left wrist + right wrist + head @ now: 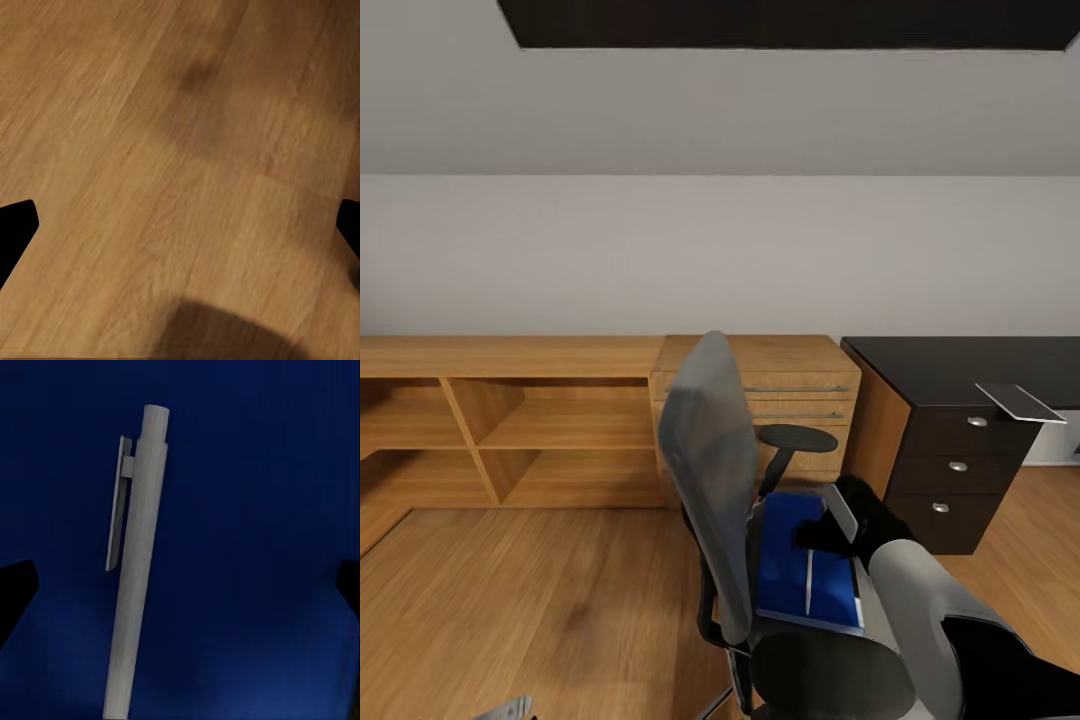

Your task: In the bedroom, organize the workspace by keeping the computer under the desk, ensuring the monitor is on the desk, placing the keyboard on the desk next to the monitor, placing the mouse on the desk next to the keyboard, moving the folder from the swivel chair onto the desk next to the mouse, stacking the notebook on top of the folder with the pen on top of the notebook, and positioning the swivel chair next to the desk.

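Head view: swivel chair [730, 500] stands in front of a light-wood cabinet [760, 385], left of the black desk [960, 370]; the blue folder [790, 560] lies flat on its seat with a pale pen [809, 583] on top. Right claw [830, 530] sits low over the folder. Left wrist view: left claw [180, 225] spread wide, nothing held, wood floor [150, 150] beneath. Right wrist view: right claw fingertips [15, 592] wide apart either side of the pen, gripping nothing.
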Robot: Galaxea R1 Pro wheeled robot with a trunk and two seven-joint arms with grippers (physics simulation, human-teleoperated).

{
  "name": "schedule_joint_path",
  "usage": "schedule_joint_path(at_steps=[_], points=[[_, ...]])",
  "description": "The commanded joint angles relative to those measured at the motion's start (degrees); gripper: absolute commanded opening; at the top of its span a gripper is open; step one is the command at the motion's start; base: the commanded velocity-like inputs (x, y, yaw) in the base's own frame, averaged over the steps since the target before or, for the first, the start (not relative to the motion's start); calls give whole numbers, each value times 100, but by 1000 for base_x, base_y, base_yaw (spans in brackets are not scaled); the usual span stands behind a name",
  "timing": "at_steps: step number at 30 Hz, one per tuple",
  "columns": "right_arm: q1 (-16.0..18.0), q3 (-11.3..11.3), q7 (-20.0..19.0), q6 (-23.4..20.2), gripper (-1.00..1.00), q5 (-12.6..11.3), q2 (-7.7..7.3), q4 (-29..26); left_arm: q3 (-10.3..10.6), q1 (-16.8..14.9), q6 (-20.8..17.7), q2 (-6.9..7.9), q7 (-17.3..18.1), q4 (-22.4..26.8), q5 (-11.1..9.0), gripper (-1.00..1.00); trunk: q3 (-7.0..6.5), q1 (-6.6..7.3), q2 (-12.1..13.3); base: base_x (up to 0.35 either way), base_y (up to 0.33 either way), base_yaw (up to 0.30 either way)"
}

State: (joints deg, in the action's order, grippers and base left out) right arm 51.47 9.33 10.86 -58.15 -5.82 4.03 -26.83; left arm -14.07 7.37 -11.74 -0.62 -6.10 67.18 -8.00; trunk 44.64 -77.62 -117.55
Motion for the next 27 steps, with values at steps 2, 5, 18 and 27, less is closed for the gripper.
schedule_joint_path(at_steps=[2, 5, 18, 27], points=[[3, 28, 58, -7, 100, -67, -39, -6, -5, 1, -30, -5, -22, 5, -61, 100, 5, 0, -2, 0, 0, 0], [3, 32, 62, -10, 100, -68, -73, -6, -7, 1, -30, -7, -23, -6, -61, 100, 5, 0, -2, 0, 0, 0], [4, 35, 40, 5, 100, -76, -77, 10, -17, 1, -30, -1, -23, -93, -61, 100, 5, 0, -2, 0, 0, 0], [3, 31, 31, -2, 100, -155, -54, 11, -67, 1, -35, 0, -30, -138, -61, 100, 5, 0, -2, 0, 0, 0]])
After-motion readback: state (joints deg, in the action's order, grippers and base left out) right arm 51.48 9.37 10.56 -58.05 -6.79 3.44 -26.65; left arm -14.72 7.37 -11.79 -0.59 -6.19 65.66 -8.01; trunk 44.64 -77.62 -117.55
